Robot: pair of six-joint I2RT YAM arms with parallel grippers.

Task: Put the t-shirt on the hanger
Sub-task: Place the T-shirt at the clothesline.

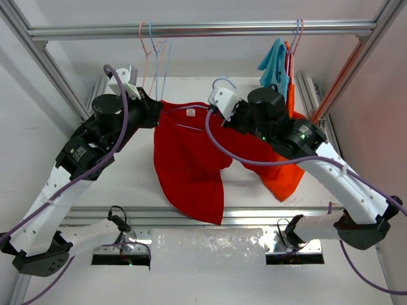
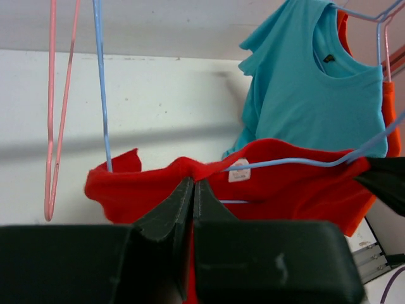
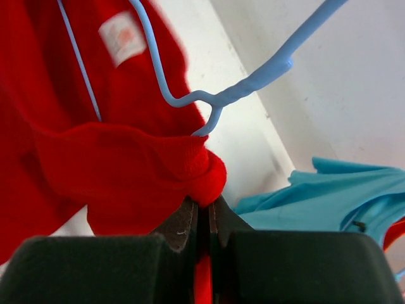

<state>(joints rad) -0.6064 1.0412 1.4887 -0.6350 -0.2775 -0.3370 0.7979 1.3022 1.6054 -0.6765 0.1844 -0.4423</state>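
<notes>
Bright, even, diffuse light fills all three views. From above the white table is nearly washed out and the t-shirt is a saturated red. A soft grey shadow band crosses the table in the left wrist view. The left pincer and right pincer look dark and soft. The label and hanger are blurred.

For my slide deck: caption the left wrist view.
Left claw pinching the red t-shirt, light-blue wire hanger crossing its neck opening, teal shirt hanging behind.
</notes>
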